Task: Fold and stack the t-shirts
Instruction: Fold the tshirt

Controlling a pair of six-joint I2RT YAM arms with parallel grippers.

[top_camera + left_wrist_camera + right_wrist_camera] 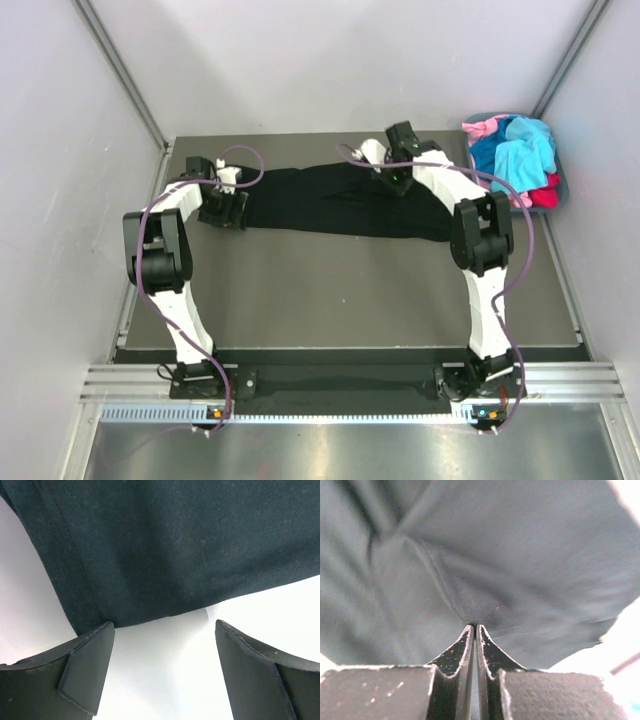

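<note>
Your right jaws are pressed together on a pinch of the black t-shirt [520, 555], and the cloth puckers into creases right at the fingertips [462, 640]. Your left jaws stand wide apart with nothing between them. The shirt's stitched hem lies just past the tips, and its edge meets the left fingertip [97, 640] in the wrist view.

From above, the shirt is a long, narrow band running left to right across the far half of the dark surface [350, 290]. Your left arm [165, 250] sits at its left end. Your right arm [480, 240] reaches in over the right part and hides the cloth beneath its forearm.

Purple cables [245, 165] loop off both arms above the shirt.

In the far right corner sits a grey-blue basket [563, 182], heaped with a turquoise t-shirt [530, 150], a pink t-shirt [482, 127] and a red t-shirt [545, 192]. Your right arm stands between the basket and the black shirt's right end.
</note>
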